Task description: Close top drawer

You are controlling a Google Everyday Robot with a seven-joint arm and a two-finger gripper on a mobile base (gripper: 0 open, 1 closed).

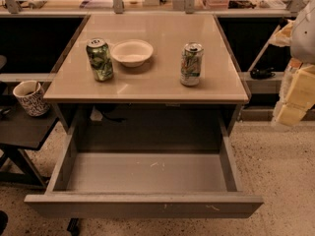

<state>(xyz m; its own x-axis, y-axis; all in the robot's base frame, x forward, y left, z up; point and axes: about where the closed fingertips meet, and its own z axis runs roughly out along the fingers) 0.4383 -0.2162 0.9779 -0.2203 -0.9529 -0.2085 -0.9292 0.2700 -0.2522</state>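
Beige tabletop (157, 38) over open top drawer (142, 205), speckled floor (280, 171), gripper (294, 100) at rt.

Two drink cans stand by the bowl (131, 52): the left can (100, 59) just beside it, the right can (191, 64) further off on its other side (both green-patterned). One bowl. One top drawer (142, 205), pulled open, below the bowl. One patterned mug (30, 97), well left of the bowl. One gripper (291, 107), far right of the bowl.
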